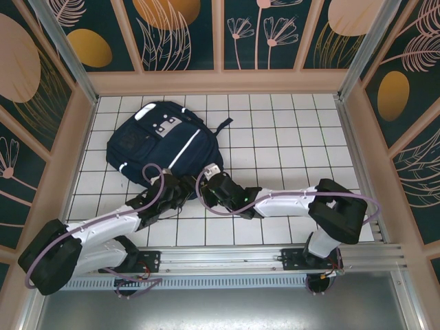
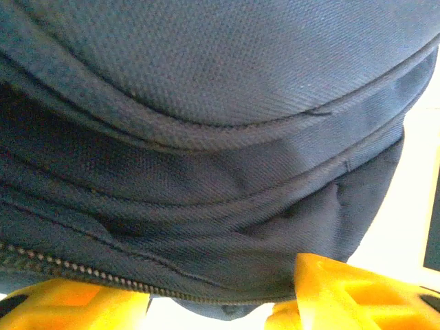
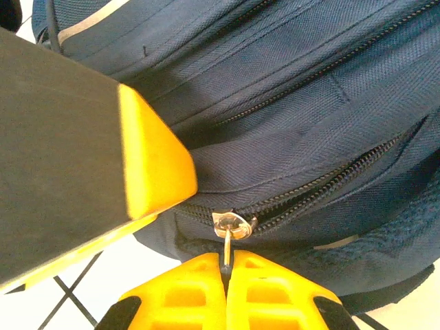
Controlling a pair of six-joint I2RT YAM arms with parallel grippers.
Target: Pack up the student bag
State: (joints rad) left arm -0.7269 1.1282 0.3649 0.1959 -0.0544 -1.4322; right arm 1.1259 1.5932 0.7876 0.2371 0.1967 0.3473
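1. Tabletop [image 1: 289, 137]: white grid.
2. Student bag [image 1: 165, 141]: lies flat, upper left of centre, both arms reaching to its lower edge.
3. Left hand [image 2: 213, 302]: fingers half apart, the bag's bottom edge between them but not yet held.
4. Right hand [image 3: 225, 275]: pinched tight on the zipper pull [image 3: 230, 227].

Progress: judged late. The zip is being closed, with the teeth right of the slider parted.

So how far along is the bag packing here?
Done: cannot tell, the navy fabric backpack shows no contents. In hand: right gripper shut on its metal zip pull, left gripper straddling the bag's edge. Left: running the zip; which way is unclear.
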